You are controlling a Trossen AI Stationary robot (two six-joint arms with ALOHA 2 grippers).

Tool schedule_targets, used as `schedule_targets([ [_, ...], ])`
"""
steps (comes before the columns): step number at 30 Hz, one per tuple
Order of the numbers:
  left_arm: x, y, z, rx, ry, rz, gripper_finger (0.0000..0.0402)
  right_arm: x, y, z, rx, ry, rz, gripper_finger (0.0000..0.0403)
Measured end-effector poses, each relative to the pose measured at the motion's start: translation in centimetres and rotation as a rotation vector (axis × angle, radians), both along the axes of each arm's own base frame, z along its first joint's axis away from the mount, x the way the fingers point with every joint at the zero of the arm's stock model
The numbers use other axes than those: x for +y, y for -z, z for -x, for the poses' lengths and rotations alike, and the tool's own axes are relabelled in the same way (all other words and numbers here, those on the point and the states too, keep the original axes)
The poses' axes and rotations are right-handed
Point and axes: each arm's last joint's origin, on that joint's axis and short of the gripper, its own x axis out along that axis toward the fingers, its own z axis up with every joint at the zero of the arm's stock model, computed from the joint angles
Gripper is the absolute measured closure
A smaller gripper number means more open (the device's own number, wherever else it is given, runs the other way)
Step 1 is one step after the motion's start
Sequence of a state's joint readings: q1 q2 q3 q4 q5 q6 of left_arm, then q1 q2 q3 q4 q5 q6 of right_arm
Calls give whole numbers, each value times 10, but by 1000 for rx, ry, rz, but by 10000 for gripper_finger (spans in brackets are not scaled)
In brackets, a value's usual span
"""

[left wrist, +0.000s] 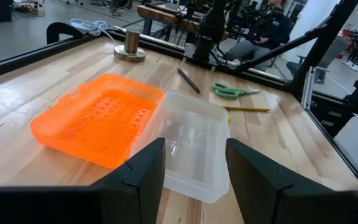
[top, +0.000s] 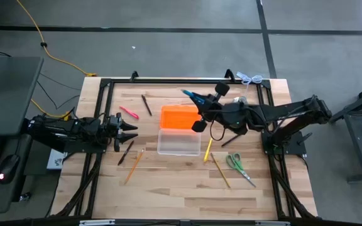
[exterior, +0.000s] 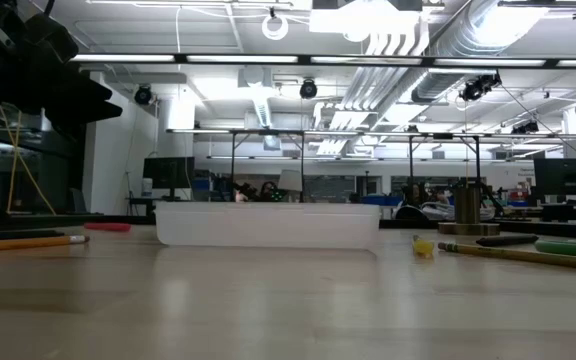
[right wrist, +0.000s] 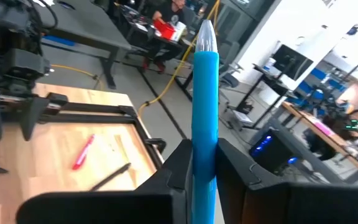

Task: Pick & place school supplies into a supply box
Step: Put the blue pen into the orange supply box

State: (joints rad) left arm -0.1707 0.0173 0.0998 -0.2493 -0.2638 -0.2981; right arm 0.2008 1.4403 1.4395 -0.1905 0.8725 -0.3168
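Observation:
The supply box [top: 179,142] is clear plastic, with its orange lid [top: 180,117] lying open on its far side. My right gripper [top: 201,102] hangs above the lid's far right corner, shut on a blue pen [right wrist: 205,106]. My left gripper [left wrist: 194,168] stands open at the table's left, pointing at the box [left wrist: 194,143]. On the table lie a pink pen [top: 129,112], black pens [top: 146,105], a wooden pencil [top: 134,164], a yellow pen [top: 207,149] and green scissors [top: 239,166]. My right gripper pinches the blue pen's barrel [right wrist: 204,163] between its two fingers. The fingers come from the table's right, about level. The pen sticks out past the fingertips toward the far left, its silver tip [right wrist: 205,34] leading. It is lifted clear above the lid.
A silver metal object [left wrist: 130,46] stands near the far right corner. A black frame [top: 168,81] runs round the table's edges. Another pencil [top: 220,169] and a black pen [top: 231,141] lie right of the box. Bare wood lies along the near edge.

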Motion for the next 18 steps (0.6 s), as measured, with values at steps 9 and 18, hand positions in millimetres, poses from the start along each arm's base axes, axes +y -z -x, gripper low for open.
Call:
schedule_targets([
  [9,0,0,0,-1,0,0,202,2,1,-1,10,10,11,370],
  [18,0,0,0,-3,4,1,202,7,15,-16,42,-28,16,369],
])
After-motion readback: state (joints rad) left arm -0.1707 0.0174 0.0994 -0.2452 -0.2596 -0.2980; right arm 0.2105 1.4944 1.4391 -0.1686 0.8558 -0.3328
